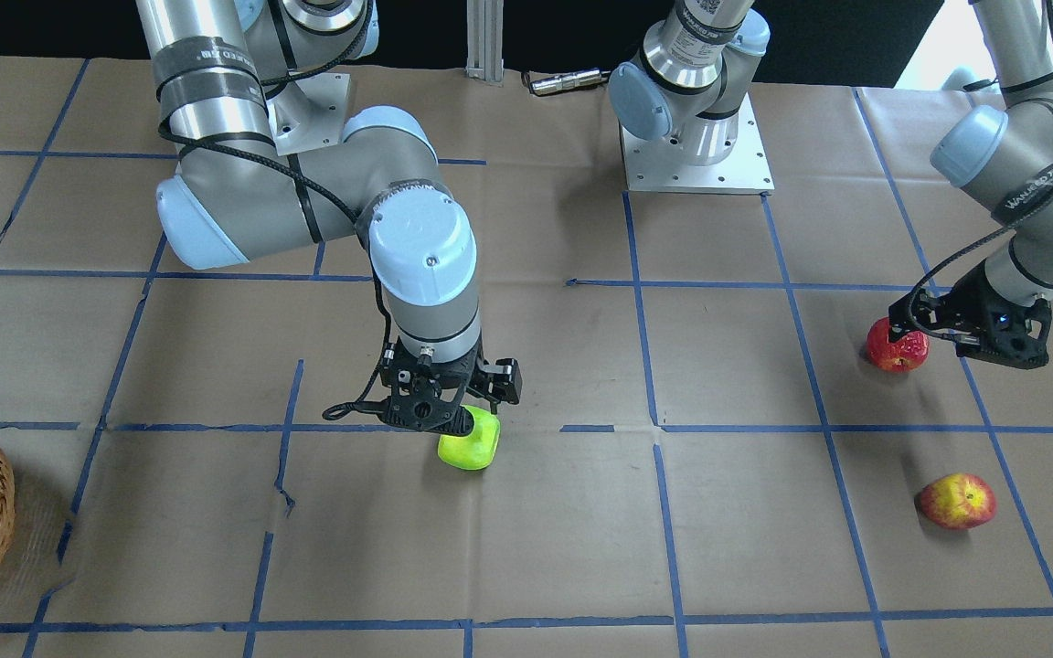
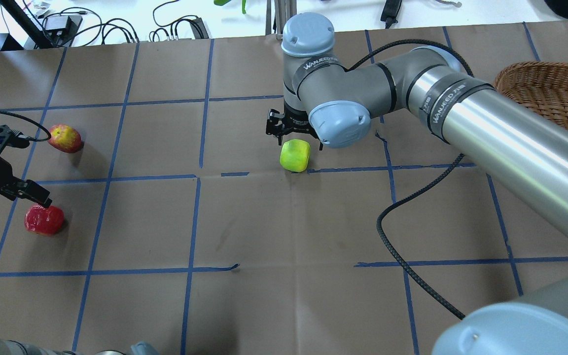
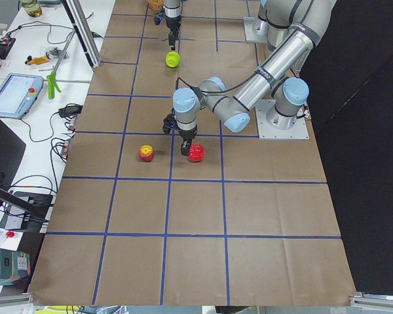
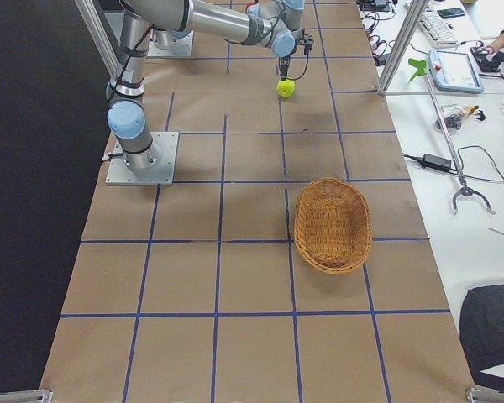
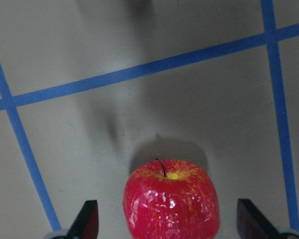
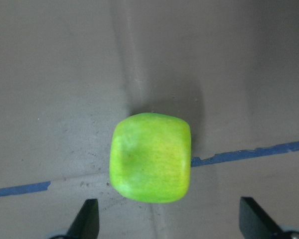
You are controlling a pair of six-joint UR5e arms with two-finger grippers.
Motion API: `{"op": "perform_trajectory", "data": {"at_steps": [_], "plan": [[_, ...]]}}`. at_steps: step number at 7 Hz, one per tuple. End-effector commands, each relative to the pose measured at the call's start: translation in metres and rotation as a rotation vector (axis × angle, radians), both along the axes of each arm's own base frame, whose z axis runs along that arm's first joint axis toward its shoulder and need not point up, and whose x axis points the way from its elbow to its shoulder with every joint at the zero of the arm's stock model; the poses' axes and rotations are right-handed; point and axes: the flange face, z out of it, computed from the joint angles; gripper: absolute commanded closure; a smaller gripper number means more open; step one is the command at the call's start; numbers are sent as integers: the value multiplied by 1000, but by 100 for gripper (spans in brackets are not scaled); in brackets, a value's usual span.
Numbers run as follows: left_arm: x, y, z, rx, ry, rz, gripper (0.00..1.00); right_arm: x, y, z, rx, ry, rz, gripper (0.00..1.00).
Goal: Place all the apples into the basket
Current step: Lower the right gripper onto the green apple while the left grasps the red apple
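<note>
Apples: you have three, a green apple (image 6: 150,157), a red apple (image 5: 171,205) and a red-and-yellow apple (image 1: 958,501). All lie on the worktop (image 1: 536,548), outside the basket (image 4: 333,225).
Basket: one, tan woven wicker, oval in your right-side view. It stands on the robot's right, well apart from every apple.
Grippers: two, a left gripper (image 5: 169,224) and a right gripper (image 6: 170,221).
Green apple look: bright, matt and blocky with rounded corners. You see it near the worktop's middle, on a blue tape line (image 6: 249,153).
Red apple look: deep red, glossy and mottled, with yellow around a dark stem. It sits on the robot's left side.
Red-and-yellow apple look: red blending into yellow. It lies near the red apple, farther from the robot's base.
Left gripper state: released, fingers spread wide, with the red apple below them.
Right gripper state: released, fingers wide apart, just above the green apple and not touching it.
</note>
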Motion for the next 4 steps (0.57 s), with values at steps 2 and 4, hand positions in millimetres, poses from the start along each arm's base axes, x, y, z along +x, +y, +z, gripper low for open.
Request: {"op": "perform_trajectory", "data": {"at_steps": [2, 4], "plan": [[0, 5, -36, 67, 14, -2, 3, 7, -13, -53, 8, 10, -9, 2], [9, 3, -48, 94, -44, -9, 10, 8, -17, -66, 7, 8, -10, 48]]}}
